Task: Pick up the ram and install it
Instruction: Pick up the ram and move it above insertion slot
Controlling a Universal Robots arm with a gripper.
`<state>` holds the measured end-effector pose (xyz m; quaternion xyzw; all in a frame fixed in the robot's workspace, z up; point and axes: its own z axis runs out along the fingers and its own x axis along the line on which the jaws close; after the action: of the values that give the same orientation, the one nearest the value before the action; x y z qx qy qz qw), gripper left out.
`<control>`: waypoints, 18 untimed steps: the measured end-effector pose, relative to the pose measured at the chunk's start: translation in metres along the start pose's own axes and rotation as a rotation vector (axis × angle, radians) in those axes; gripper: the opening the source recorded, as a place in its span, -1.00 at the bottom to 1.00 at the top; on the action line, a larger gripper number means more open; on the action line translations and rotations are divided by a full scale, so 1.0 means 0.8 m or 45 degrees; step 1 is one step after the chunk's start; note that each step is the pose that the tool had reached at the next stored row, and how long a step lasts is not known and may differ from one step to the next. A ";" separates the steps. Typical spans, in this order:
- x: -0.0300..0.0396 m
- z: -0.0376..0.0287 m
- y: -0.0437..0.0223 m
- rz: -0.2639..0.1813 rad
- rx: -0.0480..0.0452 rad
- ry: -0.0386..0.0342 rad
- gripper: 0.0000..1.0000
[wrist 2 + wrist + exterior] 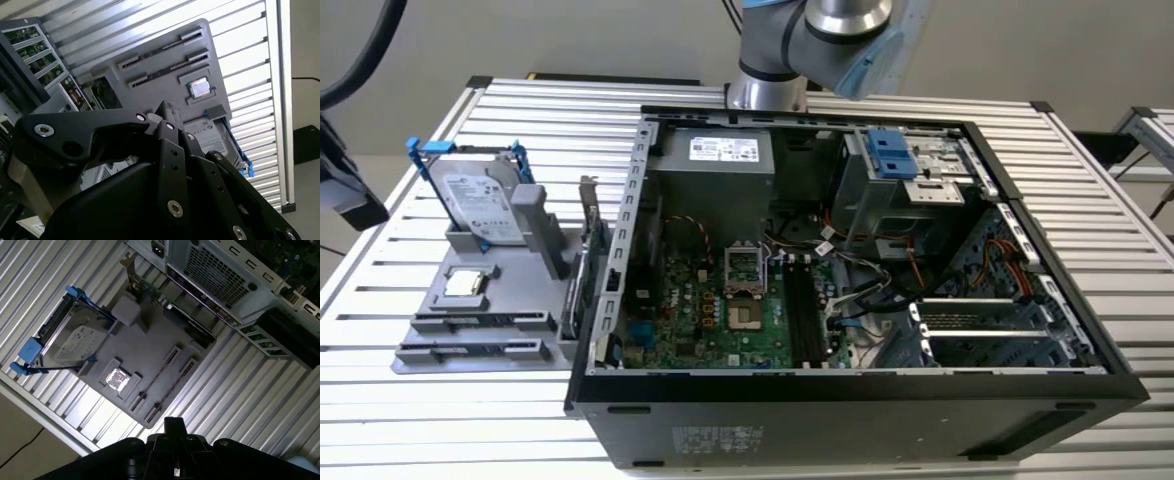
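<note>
Over the surface's edge, the hand (173, 426) hovers, fingers together and empty, above the grey tray (150, 340) holding the ram (159, 376); pick-up unstarted, likely needs parting and lengthwise alignment.

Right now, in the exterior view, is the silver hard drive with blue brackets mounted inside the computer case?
No, the hard drive stands on the gray tray outside the computer case, at the exterior view's left.

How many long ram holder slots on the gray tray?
2, side by side on the gray tray, across the processor chip from the hard drive: the inner slot beside the chip, the outer slot at the tray's edge. None seems hidden.
</note>
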<state>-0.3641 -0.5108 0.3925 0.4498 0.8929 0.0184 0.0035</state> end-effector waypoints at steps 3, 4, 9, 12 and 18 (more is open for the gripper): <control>0.0000 0.0000 0.0000 0.032 0.001 -0.0002 -1.00; 0.0000 -0.0002 0.0000 0.042 0.002 -0.0003 -1.00; 0.0001 -0.0001 0.0000 0.079 0.003 -0.0002 -1.00; 0.0001 -0.0001 0.0000 0.103 0.004 -0.0004 -1.00; 0.0001 -0.0001 -0.0001 0.164 0.006 -0.0007 -1.00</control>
<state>-0.3642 -0.5108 0.3926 0.5064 0.8622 0.0165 0.0015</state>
